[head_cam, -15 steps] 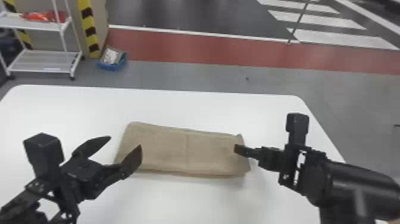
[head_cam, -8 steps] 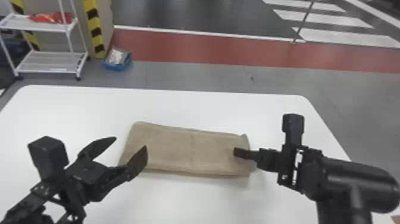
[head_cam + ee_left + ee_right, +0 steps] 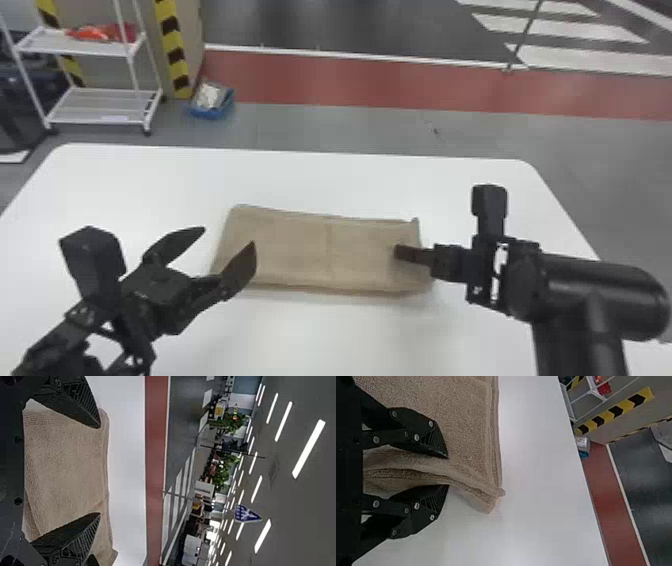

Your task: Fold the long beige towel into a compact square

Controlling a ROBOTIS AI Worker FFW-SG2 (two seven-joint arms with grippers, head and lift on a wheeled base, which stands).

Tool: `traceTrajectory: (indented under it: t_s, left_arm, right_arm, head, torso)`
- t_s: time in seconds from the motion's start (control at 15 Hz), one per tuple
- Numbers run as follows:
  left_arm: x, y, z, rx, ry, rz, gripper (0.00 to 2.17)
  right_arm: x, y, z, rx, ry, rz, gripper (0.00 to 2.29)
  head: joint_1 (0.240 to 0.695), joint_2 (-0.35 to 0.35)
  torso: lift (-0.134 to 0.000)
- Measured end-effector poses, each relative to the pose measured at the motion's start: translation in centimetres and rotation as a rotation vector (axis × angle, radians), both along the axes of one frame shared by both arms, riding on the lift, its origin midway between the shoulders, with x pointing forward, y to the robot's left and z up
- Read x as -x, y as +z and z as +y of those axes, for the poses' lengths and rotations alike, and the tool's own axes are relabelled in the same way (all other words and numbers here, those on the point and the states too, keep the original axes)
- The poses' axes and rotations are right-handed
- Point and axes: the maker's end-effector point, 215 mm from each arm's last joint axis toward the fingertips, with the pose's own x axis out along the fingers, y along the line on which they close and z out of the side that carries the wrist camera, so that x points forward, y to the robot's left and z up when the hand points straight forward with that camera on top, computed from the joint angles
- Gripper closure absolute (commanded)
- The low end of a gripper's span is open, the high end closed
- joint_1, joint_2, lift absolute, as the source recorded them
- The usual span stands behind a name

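The beige towel (neatly layered) lies flat, folded oblong.

Your black, two-fingered right gripper now sits slightly farther in from the right end of the long, folded beige towel; your head view is turned slightly more left.

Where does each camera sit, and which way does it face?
Head view: on the robot's head, facing forward and down at the towel; left gripper and right gripper show.
Left wrist view: left wrist, facing over the towel toward ceiling lights; left fingers show.
Right wrist view: right wrist, facing across the table; right fingers show.
Both wrist views share the towel.
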Motion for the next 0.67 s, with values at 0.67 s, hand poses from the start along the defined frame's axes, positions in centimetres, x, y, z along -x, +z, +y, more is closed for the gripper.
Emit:
traceTrajectory:
  t_s: [0.67]
  left_arm:
    - [-0.6, -0.9, -3.9, 0.057, -0.069, -0.008, 0.25]
  right_arm:
    - [-0.5, 2.3, -0.1, -0.081, 0.013, -0.095, 0.97]
  head:
    - [0.695, -0.169]
  torso:
    - [-0.124]
